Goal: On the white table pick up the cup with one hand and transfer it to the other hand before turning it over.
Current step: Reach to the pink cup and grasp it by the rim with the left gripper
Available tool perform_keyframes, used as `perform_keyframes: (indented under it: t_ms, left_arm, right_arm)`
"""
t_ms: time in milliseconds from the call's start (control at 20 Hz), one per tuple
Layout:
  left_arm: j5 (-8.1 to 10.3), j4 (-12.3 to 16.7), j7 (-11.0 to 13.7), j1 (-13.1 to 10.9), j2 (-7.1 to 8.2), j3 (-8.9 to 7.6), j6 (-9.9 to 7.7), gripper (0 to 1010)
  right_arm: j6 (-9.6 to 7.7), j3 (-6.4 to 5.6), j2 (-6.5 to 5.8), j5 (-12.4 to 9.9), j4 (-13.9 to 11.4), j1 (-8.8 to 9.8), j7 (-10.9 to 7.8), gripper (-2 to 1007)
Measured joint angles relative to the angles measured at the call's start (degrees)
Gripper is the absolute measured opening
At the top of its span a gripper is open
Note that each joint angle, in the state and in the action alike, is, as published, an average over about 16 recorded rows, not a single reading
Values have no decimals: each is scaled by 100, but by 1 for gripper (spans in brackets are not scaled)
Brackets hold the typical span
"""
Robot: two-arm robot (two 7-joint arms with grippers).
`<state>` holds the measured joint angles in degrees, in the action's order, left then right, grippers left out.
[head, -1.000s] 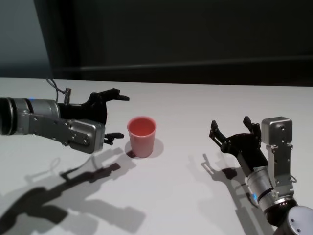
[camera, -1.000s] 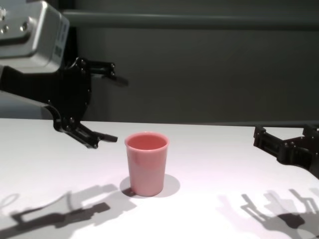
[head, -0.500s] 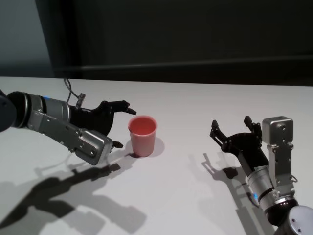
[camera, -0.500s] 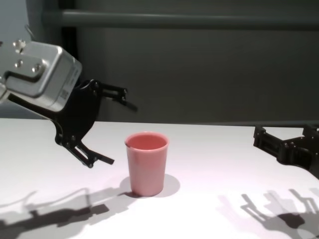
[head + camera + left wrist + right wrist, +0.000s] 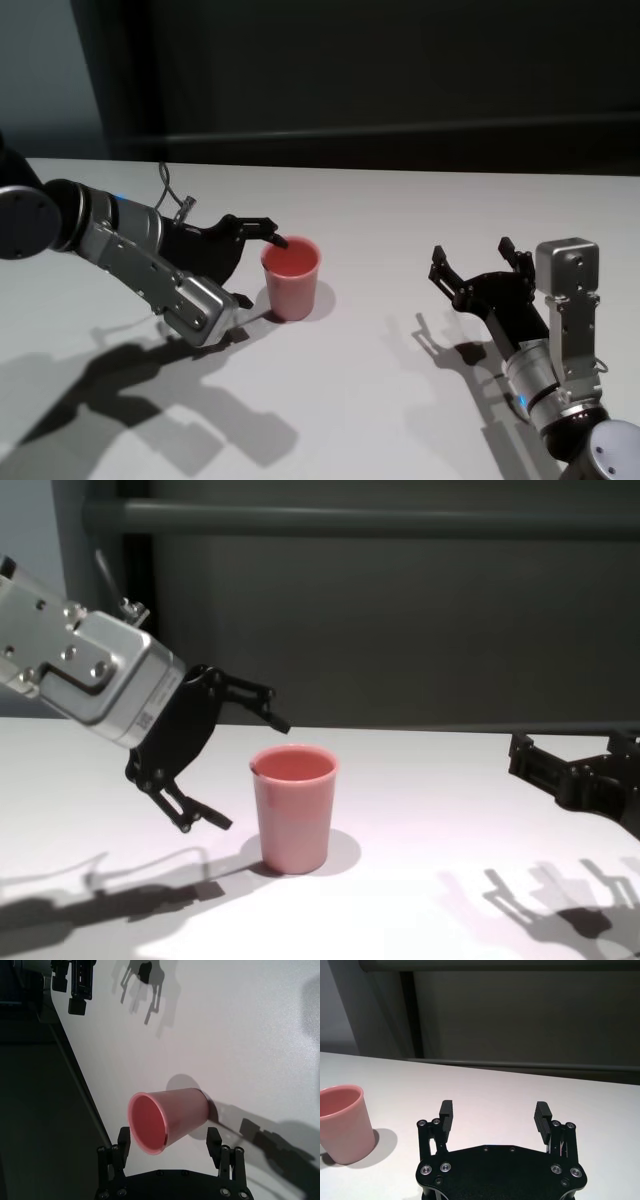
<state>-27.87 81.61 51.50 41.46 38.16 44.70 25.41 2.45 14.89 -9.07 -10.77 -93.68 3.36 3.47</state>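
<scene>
Now the left tool [image 5: 258,262], fingers spread, is closing in on the cup [image 5: 291,278]; grasp imminent. Right tool [image 5: 480,271] idles, released.

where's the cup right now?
The cup stands upright on the white table, left of centre in the head view, just ahead of the open left gripper; the right gripper sits apart.

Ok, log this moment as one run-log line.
phase: approach | left gripper: jaws open, just short of the cup, no contact visible | cup: upright on the white table | right gripper: open, idle at right
</scene>
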Motion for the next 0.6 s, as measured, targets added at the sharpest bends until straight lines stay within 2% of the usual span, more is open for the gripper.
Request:
perform_keyframes:
  t_ms: [600]
  left_arm:
    - [-208, -716, 119, 443, -296, 393, 412, 1001]
  right_arm:
    - [0, 0, 0, 0, 0, 0, 0, 1000]
